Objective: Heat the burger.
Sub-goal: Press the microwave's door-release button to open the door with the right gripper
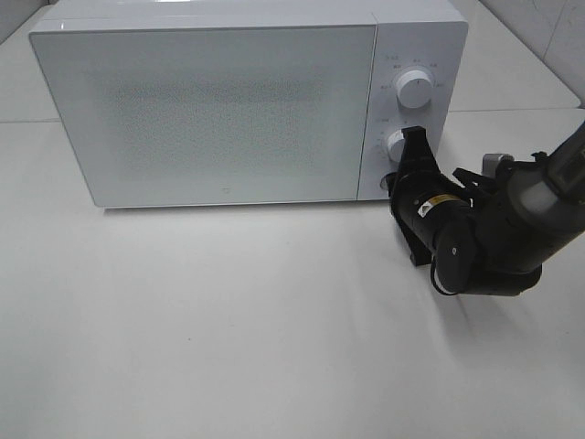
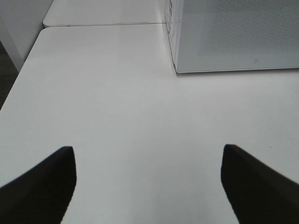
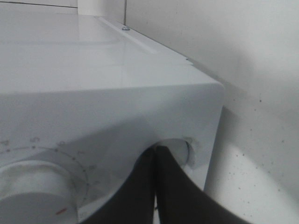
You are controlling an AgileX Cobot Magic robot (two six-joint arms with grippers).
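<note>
Glossy black right arm with rounded cylindrical housings, a grey link, a small yellow label, and black tapered fingers.

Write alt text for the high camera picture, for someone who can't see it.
A white microwave with its door closed stands on a white table. From the right, the black right gripper, shut, reaches its control panel beside the lower knob.

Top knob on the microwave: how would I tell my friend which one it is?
Find the big white microwave and look down the control strip on its right side. The top knob is the higher of two round white dials, in plain sight; the lower knob is partly hidden behind the robot's black arm.
</note>
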